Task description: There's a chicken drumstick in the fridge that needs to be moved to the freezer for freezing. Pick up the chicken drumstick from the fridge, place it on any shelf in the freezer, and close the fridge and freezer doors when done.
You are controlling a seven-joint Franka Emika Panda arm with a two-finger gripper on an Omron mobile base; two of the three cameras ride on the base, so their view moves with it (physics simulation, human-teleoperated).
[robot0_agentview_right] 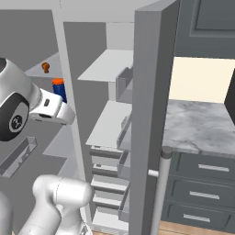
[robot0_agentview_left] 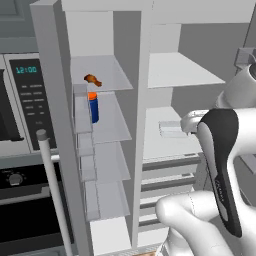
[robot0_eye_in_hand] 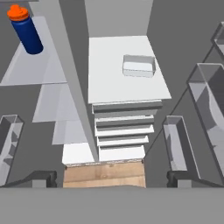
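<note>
The chicken drumstick (robot0_agentview_left: pixel 92 79) (robot0_agentview_right: pixel 45 67), a small orange-brown lump, lies on an upper glass shelf (robot0_agentview_left: pixel 112 75) of the fridge (robot0_agentview_left: pixel 107 150), the narrow left compartment. One shelf lower stands a blue bottle with an orange top (robot0_agentview_left: pixel 93 107) (robot0_eye_in_hand: pixel 25 28). The freezer (robot0_agentview_left: pixel 175 75) is the wider right compartment with white shelves and drawers below. My gripper (robot0_eye_in_hand: pixel 111 177) is open with nothing between its fingertips (robot0_eye_in_hand: pixel 41 177). It hangs in front of the freezer, looking down past the shelves to the floor. Both doors stand open.
A small white box (robot0_eye_in_hand: pixel 138 65) (robot0_agentview_left: pixel 170 128) rests on the freezer's middle shelf. The fridge door (robot0_agentview_left: pixel 52 125) with its bar handle juts out at left, and the freezer door (robot0_agentview_right: pixel 149 114) with bins at right. An oven and microwave panel (robot0_agentview_left: pixel 27 95) sit left, a marble counter (robot0_agentview_right: pixel 202 124) right.
</note>
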